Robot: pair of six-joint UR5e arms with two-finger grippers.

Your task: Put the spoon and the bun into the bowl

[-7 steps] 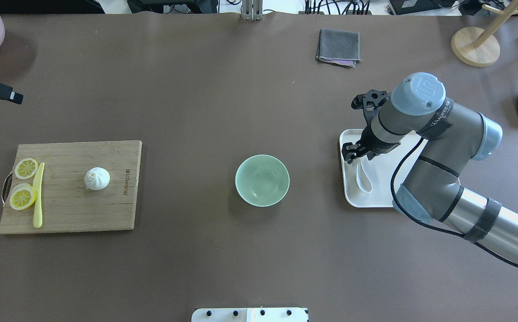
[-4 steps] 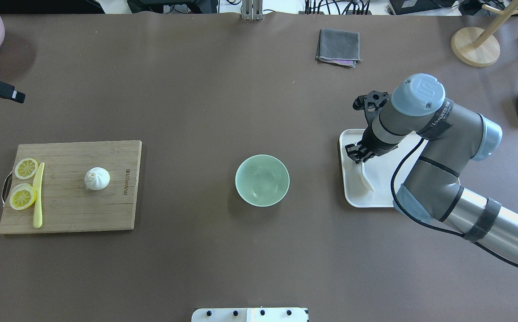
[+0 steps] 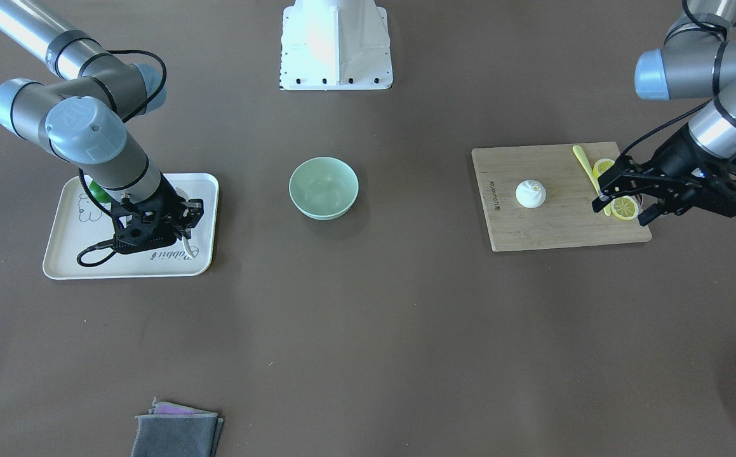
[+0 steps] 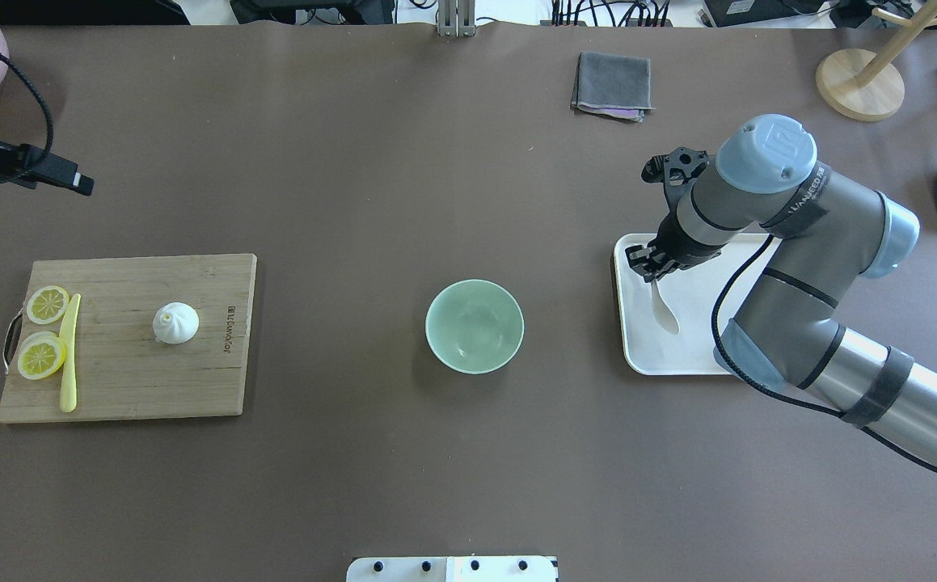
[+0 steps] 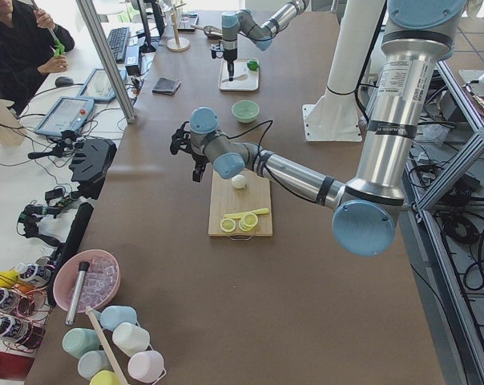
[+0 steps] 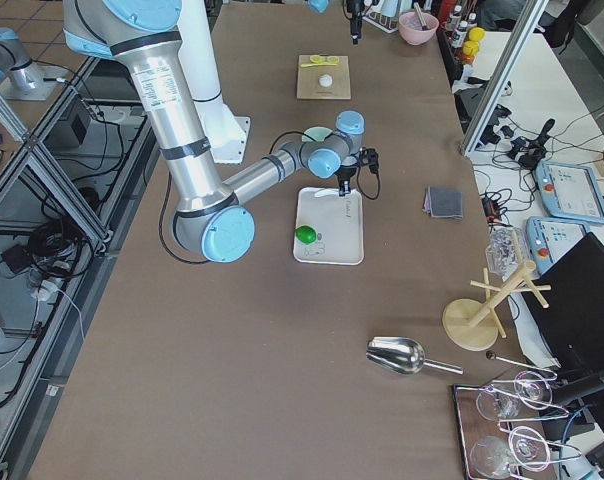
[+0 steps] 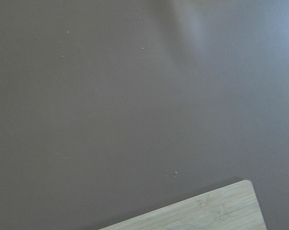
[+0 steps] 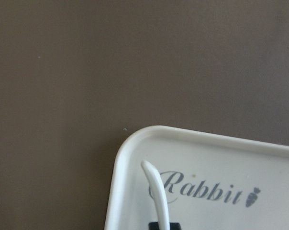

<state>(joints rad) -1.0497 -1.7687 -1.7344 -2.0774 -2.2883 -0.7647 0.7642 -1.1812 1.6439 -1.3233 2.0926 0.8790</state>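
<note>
The right gripper [image 4: 644, 269] has its jaws clamped on the handle of the spoon [image 4: 664, 311]. In the overhead view the scoop trails toward 5 o'clock over the white tray [image 4: 678, 356]. Whether the scoop touches the tray cannot be told. The right wrist view shows a thin white end of the spoon curving past the dark pads, beside the tray's "Rabbit" lettering. A small green object [image 6: 305, 235] lies on the tray's other end.

The left gripper [image 3: 618, 212] has its jaws spread with nothing between them. In the front-facing view it overlaps the lemon end of the cutting board [image 4: 128, 380]; it is well above the board.

In the overhead view the bowl [image 4: 474, 325] stands at 9 o'clock from the tray, apart from it and with nothing inside. Well beyond it at 9 o'clock, the bun [image 4: 175, 322] sits on the board. Two lemon slices [image 4: 48, 304] and a yellow utensil [image 4: 69, 352] lie at 9 o'clock from the bun. A folded grey cloth [image 4: 612, 85] lies at 1 o'clock from the bowl, near the table's far edge.
</note>
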